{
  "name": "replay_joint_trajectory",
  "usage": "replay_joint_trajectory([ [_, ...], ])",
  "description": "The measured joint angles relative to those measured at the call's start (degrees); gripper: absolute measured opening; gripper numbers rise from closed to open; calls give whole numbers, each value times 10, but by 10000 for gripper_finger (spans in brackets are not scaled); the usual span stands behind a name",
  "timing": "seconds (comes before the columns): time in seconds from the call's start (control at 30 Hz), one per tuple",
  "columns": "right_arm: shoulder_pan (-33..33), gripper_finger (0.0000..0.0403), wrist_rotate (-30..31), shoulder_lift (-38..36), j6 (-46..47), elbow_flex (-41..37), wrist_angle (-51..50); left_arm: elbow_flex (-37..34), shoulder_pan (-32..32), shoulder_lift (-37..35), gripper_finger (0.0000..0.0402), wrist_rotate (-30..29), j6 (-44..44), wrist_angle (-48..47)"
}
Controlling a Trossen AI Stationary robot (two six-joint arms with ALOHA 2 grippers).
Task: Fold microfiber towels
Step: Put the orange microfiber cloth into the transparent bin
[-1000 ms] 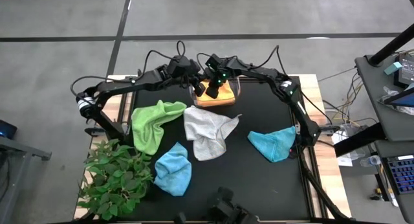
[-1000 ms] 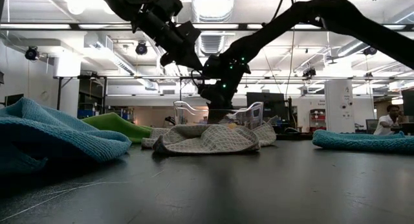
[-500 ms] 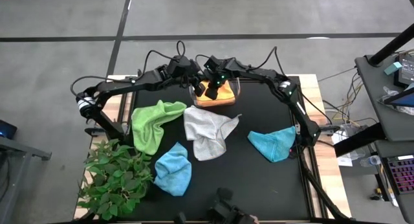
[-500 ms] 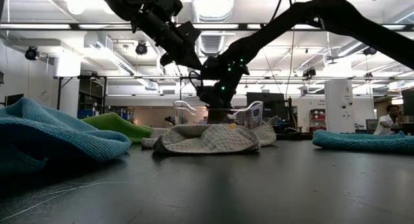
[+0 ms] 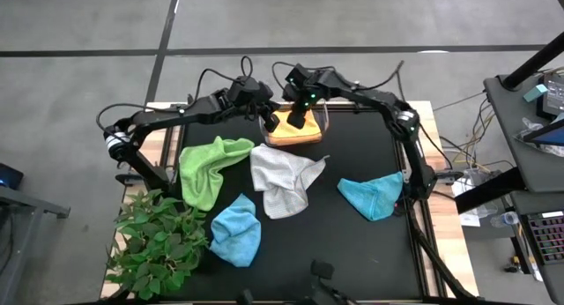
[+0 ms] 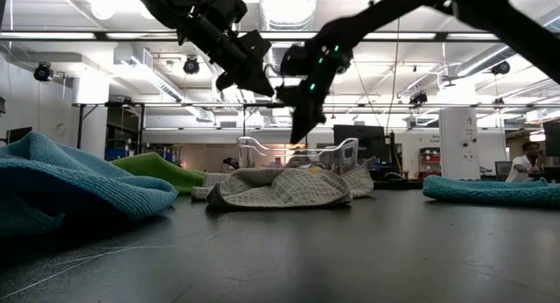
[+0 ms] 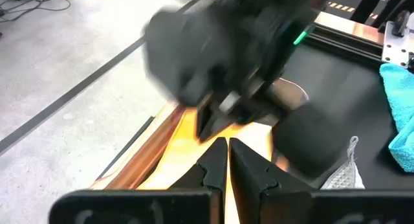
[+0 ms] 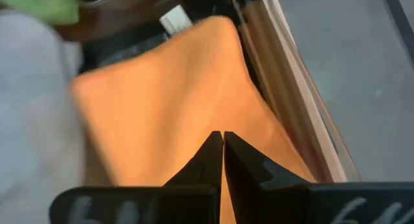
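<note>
Four loose towels across the middle of the high view – lime green towel (image 5: 209, 167), grey-white towel (image 5: 280, 179), teal towel (image 5: 372, 196), light blue towel (image 5: 236, 231) – soft, limp, best pinched at a corner; upper centre, orange towel (image 5: 294, 129) in clear bin (image 5: 323, 122) under left gripper (image 5: 270, 122) and right gripper (image 5: 298, 120), both closed, empty.

Black table (image 5: 352, 164) under scattered towels (image 5: 280, 182)

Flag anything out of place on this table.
Four towels lie crumpled, unfolded: lime green, grey-white, light blue, teal. The orange towel sits flat in the clear bin. Nothing spilled or damaged.
</note>
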Motion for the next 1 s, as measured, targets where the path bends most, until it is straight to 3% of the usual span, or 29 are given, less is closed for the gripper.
replay_joint_trajectory([
  [0.27,2,9,6,-199,21,-157,11,0,-20,0,2,0,-1,0],
  [0.53,18,9,6,-382,61,-395,179,0,-36,0,2,0,-1,0],
  [0.73,44,9,3,-481,77,-525,257,0,-48,0,2,0,9,1],
  [1.0,138,9,1,-564,99,-672,391,0,-99,0,2,0,34,58],
])
